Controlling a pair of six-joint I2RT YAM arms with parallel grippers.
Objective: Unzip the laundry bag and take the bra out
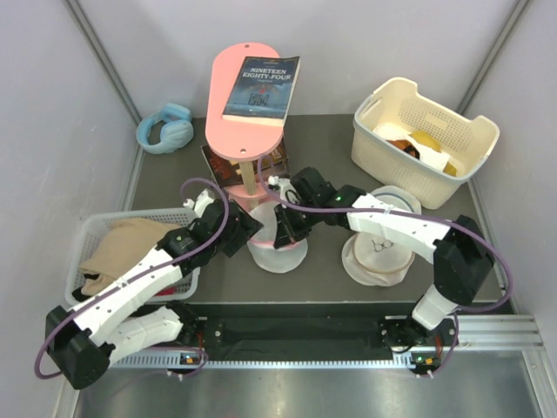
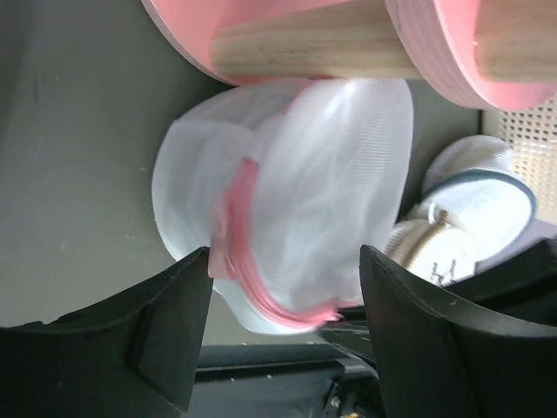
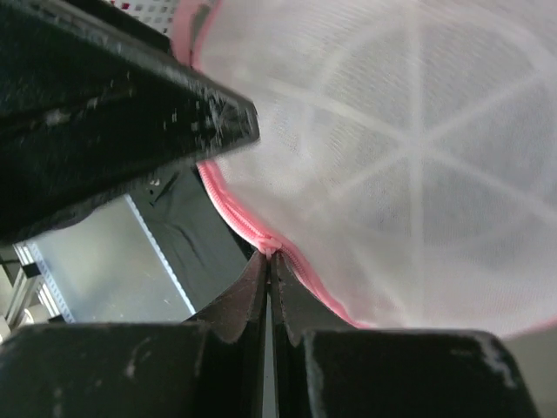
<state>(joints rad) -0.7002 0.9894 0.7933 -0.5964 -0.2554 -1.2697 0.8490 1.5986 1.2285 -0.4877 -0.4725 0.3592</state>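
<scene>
The laundry bag (image 1: 277,239) is held up in front of the pink stand (image 1: 228,74). My right claw (image 3: 268,259) is clenched on its zipper band (image 2: 237,239); my left claw (image 2: 285,261) straddles it, released. Unbraced, the soft bag may just drag along, or the pinch may slip.

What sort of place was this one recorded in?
Most likely a lab test booth, not a home: plain grey panels wall in a table, an aluminium rail runs along its near edge, and props like a basket and headphones are laid out.
</scene>
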